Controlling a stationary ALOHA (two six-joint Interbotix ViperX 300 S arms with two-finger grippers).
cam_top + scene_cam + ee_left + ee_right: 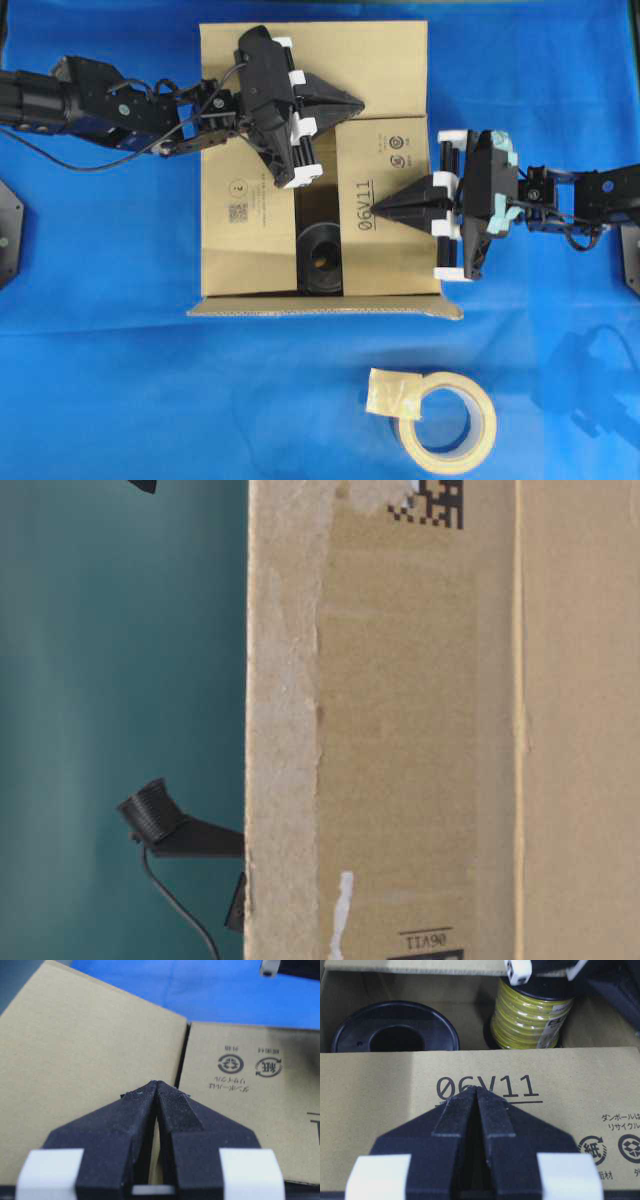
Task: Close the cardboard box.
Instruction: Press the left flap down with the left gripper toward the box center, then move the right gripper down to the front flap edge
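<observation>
Mostly the cardboard box (385,60) blocks the table-level view, and its inside shows only through the gap between its side flaps: a black spool (395,1027) and a yellow wire reel (532,1012). Both the left gripper (355,100) and right gripper (377,209) rest pinched closed, empty, over flaps. A tape roll (445,425) lies near of the box on the blue cloth (100,380).

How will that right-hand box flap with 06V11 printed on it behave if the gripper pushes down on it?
The flap looks like flat corrugated board, so it should stay fairly stiff and hinge at its crease rather than flop. Nothing visibly holds it down, so it may spring back. The right gripper is shut to a narrow tip, which could dent it.
</observation>
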